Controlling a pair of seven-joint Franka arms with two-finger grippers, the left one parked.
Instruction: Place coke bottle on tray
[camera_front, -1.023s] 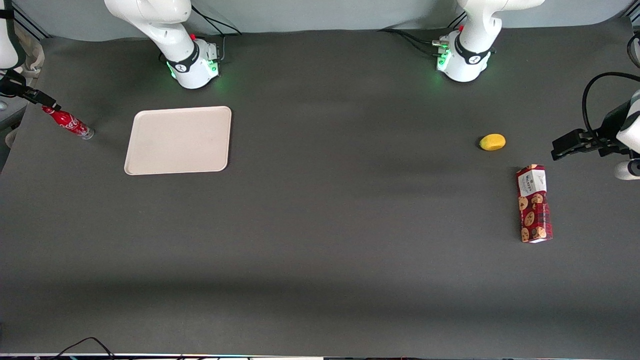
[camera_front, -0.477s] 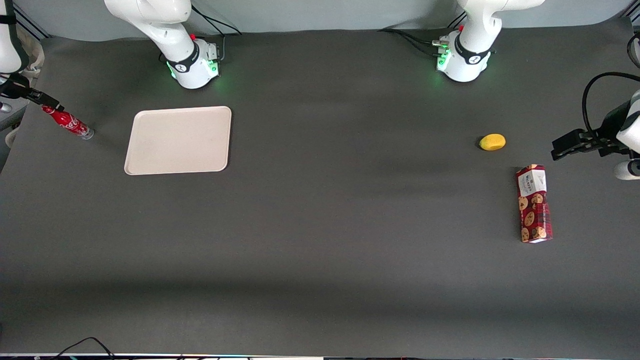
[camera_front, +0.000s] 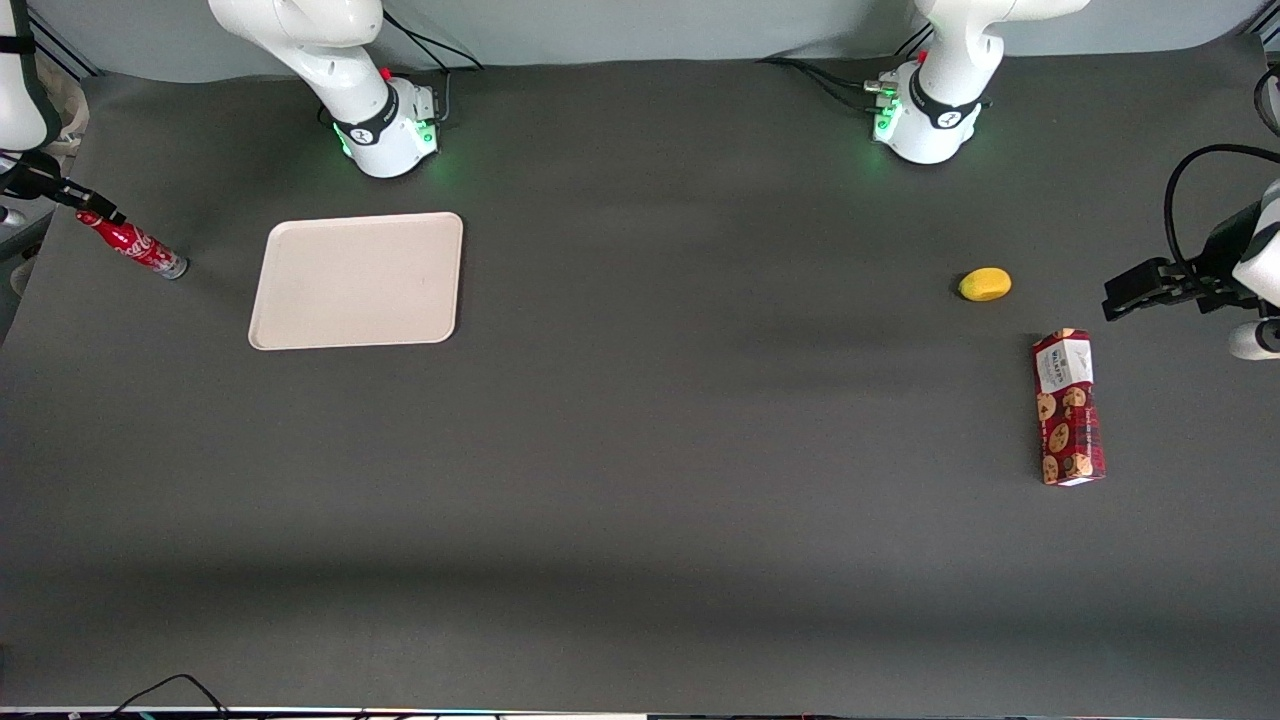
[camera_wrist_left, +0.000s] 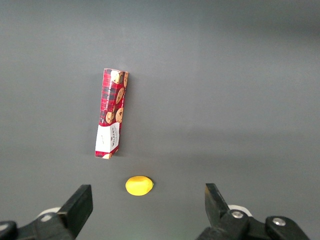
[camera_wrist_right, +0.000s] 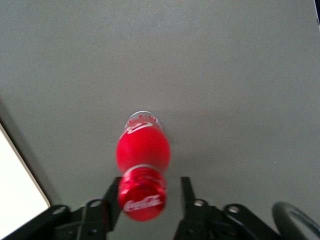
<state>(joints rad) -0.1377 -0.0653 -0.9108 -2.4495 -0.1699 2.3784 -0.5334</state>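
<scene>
Looking from the front, found the coke bottle (camera_front: 132, 245) standing on the worktop (camera_front: 640, 450) at the working arm's end, near the tray (camera_front: 357, 281) but off it. Saw the end effector (camera_front: 98, 211) at its cap. Noted cap and end effector shifted slightly toward the worktop's edge since a second ago, base unmoved. Turning to the right wrist view, saw the end effector (camera_wrist_right: 147, 187) straddling the cap, unclenched, one finger (camera_wrist_right: 111, 192) touching and the other clear. Judged the coke bottle (camera_wrist_right: 143, 147) light, rigid, slick and tippy; best gripped at the neck.
</scene>
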